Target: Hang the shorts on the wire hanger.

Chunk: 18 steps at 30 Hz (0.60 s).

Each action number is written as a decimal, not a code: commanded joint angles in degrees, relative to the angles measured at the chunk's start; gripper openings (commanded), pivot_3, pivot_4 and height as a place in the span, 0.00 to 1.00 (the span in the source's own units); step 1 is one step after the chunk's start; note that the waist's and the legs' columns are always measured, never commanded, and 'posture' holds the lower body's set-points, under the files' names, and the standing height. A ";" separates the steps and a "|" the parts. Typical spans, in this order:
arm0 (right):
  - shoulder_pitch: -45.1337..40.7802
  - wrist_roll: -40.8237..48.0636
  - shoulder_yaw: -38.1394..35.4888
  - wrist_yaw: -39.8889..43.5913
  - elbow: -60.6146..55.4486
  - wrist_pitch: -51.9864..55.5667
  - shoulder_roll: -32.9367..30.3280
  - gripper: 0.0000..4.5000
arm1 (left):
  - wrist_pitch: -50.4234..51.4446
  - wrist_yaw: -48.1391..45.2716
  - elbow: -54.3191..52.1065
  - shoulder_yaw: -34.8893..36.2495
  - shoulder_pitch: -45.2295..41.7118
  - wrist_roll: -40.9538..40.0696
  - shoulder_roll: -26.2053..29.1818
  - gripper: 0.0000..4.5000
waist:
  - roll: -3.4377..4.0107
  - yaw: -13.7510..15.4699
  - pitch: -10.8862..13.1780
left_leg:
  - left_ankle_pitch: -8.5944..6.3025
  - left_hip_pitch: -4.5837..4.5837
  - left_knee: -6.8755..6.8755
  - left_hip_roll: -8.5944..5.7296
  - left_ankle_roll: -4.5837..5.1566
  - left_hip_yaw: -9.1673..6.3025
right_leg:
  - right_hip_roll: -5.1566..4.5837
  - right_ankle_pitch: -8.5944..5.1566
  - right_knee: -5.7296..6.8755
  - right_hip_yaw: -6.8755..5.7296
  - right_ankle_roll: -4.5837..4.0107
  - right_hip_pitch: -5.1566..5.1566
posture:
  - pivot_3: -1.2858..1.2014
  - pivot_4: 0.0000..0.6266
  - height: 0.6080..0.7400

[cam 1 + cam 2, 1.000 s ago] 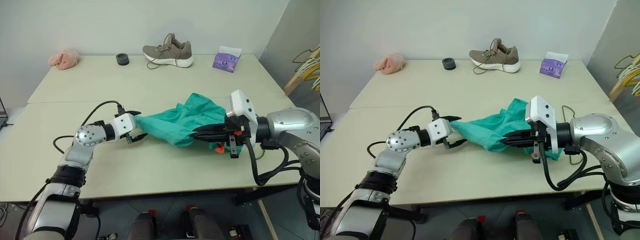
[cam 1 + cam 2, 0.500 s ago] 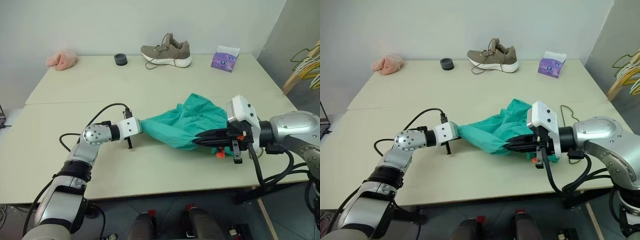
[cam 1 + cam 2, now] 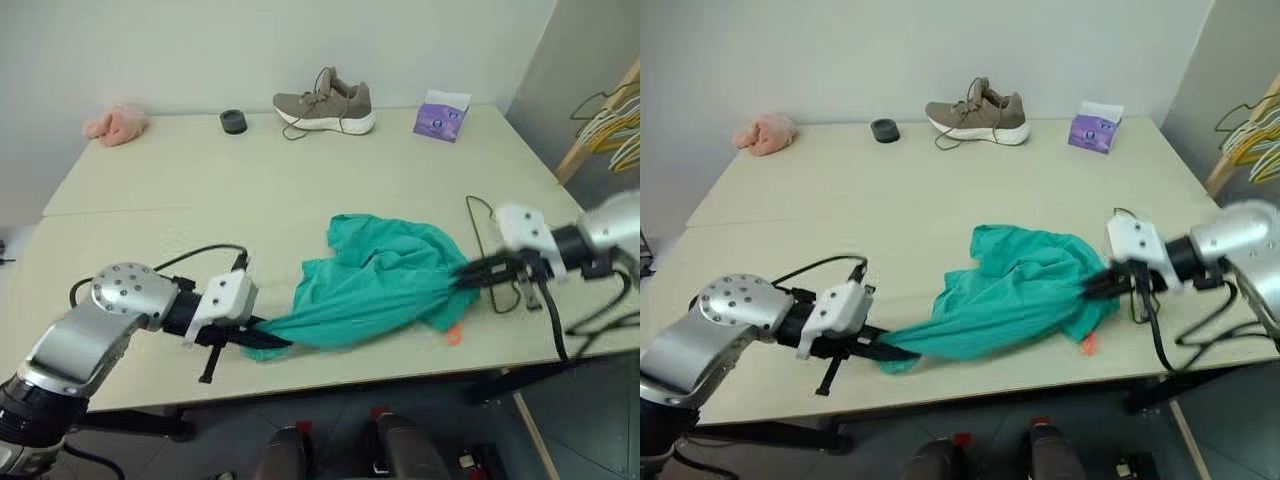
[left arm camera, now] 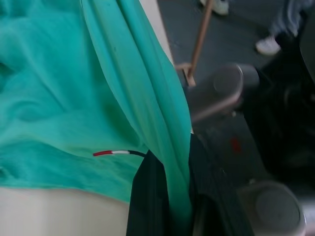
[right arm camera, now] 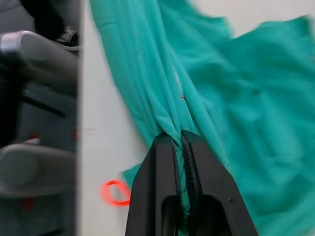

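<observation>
Teal-green and limp, the shorts (image 3: 375, 285) lay stretched across the near half of the pale table (image 3: 200, 180), sagging in loose folds between your two arms, so you could judge them light, soft and apt to slide or bunch unless held by an edge or the gathered waistband. Your left gripper (image 3: 250, 342) was pressed together on a twisted corner at the near-left end, and your right gripper (image 3: 472, 276) pinched a fold at the far-right end beside a small orange tag (image 3: 455, 334). Just behind that right gripper, the thin wire hanger (image 3: 478, 222) lay near the table's right edge, close to the cloth.
</observation>
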 commanded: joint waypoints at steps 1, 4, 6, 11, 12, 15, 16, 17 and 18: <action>-14.61 -15.59 5.53 -8.55 26.72 -14.73 9.20 0.00 | 5.90 13.56 11.78 1.80 -10.89 0.96 -10.64 0.01 | -0.04 0.22 -0.01 | 0.01 -0.11 0.02 -0.06 0.00 0.02 | 0.00 0.00 0.00 -0.02 0.02 -0.01 | 0.48 0.16 1.00; -29.76 -26.57 9.81 -22.14 50.05 -28.55 20.08 0.00 | 4.90 26.64 29.21 3.10 -24.16 6.79 -21.17 0.01 | -0.08 0.35 -0.02 | 0.07 -0.45 0.15 -0.11 -0.09 0.12 | -0.08 0.26 0.13 0.03 -0.20 -0.31 | 0.48 0.15 1.00; -37.27 -31.82 11.49 -31.53 59.09 -34.34 25.64 0.00 | -0.38 35.20 43.96 4.97 -34.33 11.24 -24.27 0.01 | -0.15 -0.07 -0.10 | 0.46 -1.02 0.09 -0.07 -0.77 0.28 | -0.24 0.52 0.21 0.33 -0.23 -0.97 | 0.48 0.13 1.00; -54.55 -40.45 11.20 -59.94 68.17 -44.48 33.00 0.00 | -24.90 49.34 75.15 6.47 -61.48 22.18 -17.87 0.01 | -0.40 -2.18 -0.23 | 0.68 -2.88 0.07 -0.15 -1.19 1.00 | -0.54 0.58 1.12 1.18 -0.14 -3.70 | 0.48 0.12 1.00; -57.24 -41.02 10.29 -64.25 68.33 -46.82 32.86 0.00 | -29.75 51.17 77.30 5.77 -65.71 24.94 -15.13 0.01 | -0.43 -2.71 -0.22 | 0.69 -3.25 0.08 -0.16 -1.22 1.11 | -0.57 0.61 1.19 1.27 -0.09 -4.13 | 0.49 0.12 1.00; -61.42 -40.82 7.09 -70.95 67.73 -54.56 30.79 0.00 | -45.00 54.90 77.73 -0.12 -73.76 36.69 -6.97 0.01 | -0.43 -3.36 -0.23 | 0.71 -3.57 -0.12 -0.20 -1.33 1.49 | -0.62 0.62 1.05 1.45 -0.05 -4.78 | 0.49 0.13 1.00; -61.30 -40.36 5.88 -71.95 67.08 -57.74 29.66 0.00 | -49.72 55.50 75.87 -2.66 -74.62 41.23 -4.20 0.01 | -0.44 -3.27 -0.26 | 0.69 -3.55 -0.46 -0.20 -1.37 1.56 | -0.62 0.60 0.99 1.50 -0.02 -4.86 | 0.49 0.13 1.00; -60.71 -40.13 4.95 -72.48 66.52 -60.32 28.70 0.00 | -53.42 55.97 74.06 -4.70 -74.82 45.00 -1.93 0.01 | -0.45 -3.13 -0.31 | 0.71 -3.42 -0.85 -0.21 -1.40 1.61 | -0.62 0.60 0.91 1.56 -0.02 -4.84 | 0.49 0.13 1.00; -58.86 -39.47 3.90 -72.09 65.56 -63.46 27.73 0.00 | -55.76 54.98 71.39 -6.20 -73.69 47.77 0.28 0.01 | -0.41 -2.93 -0.41 | 0.69 -3.33 -0.93 -0.19 -1.43 1.64 | -0.63 0.58 0.90 1.61 0.00 -4.81 | 0.49 0.13 1.00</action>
